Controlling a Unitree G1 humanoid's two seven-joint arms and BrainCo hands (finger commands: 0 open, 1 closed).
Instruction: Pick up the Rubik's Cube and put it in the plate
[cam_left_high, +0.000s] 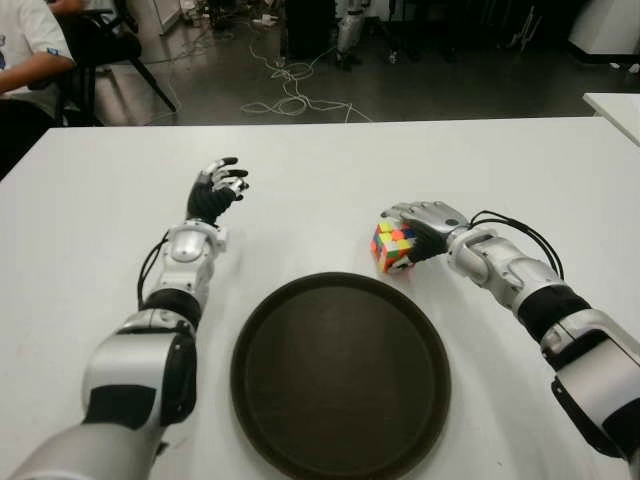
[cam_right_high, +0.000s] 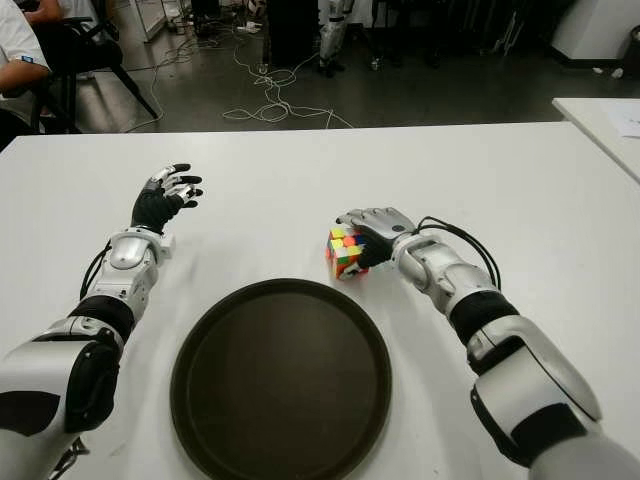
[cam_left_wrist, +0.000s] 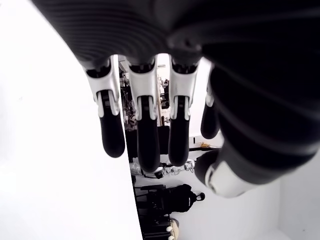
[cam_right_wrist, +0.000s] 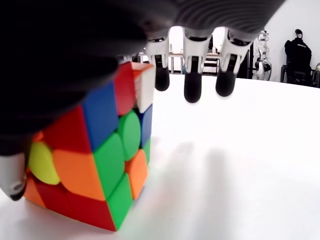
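One scrambled multicoloured Rubik's Cube (cam_left_high: 393, 246), seemingly ungripped under right robot hand (cam_left_high: 425, 228).

Rubik's Cube (cam_left_high: 393, 246) on table (cam_left_high: 330, 170) just behind plate's (cam_left_high: 340, 375) right rim.

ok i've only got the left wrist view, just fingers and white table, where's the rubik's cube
Observer: The Rubik's Cube is on the table, just past the far right rim of the plate.
Operator: right hand on it
Observer: The right hand covers it from the right, but its fingers reach past the cube, uncurled.
Operator: where's my left hand then
Observer: The left hand shows beyond the plate's left side.
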